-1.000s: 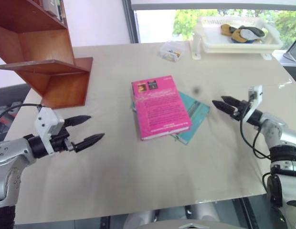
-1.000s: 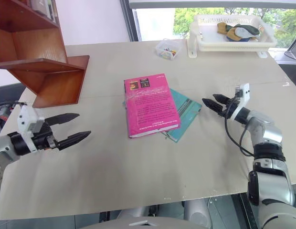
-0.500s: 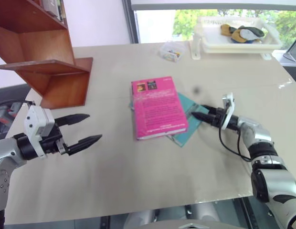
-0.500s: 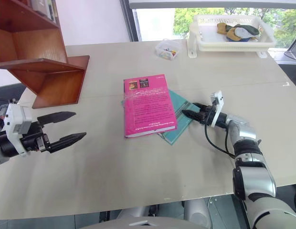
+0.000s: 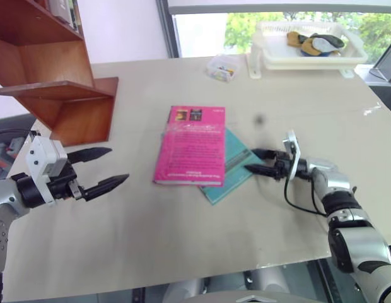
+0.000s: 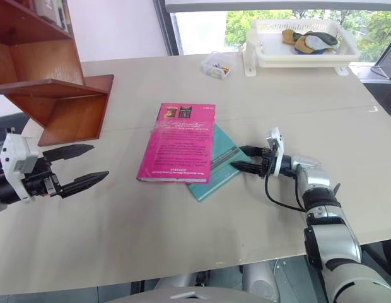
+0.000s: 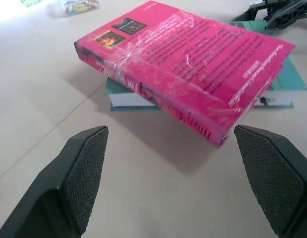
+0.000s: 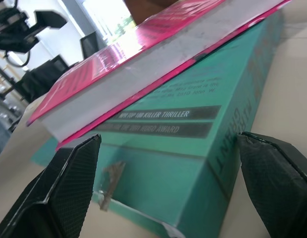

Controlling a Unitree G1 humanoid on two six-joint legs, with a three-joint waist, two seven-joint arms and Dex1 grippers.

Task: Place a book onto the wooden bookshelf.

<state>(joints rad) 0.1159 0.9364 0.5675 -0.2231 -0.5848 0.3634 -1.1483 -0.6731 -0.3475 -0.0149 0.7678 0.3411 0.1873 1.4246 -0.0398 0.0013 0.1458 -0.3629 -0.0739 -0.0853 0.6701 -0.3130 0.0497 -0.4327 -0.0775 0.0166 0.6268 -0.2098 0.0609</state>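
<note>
The pink book (image 5: 190,146) lies back cover up in the middle of the table, resting askew on a thinner teal book (image 5: 232,169). My right gripper (image 5: 252,160) lies low and level at the teal book's right corner. It is open, and in the right wrist view that corner (image 8: 193,148) sits between its fingers (image 8: 69,188). My left gripper (image 5: 118,164) hovers open and empty to the left of the books, pointing at the pink book (image 7: 193,74). The wooden bookshelf (image 5: 57,82) stands at the table's far left corner.
A white basket (image 5: 309,53) holding a few items sits at the far right edge by the window. A small clear box (image 5: 221,68) of coloured bits stands beside it. Bare tabletop (image 5: 183,227) lies between the books and the near edge.
My right gripper has swung left and lower, up to the teal book's corner. Both books have slid left and turned. The left gripper has stayed put.
</note>
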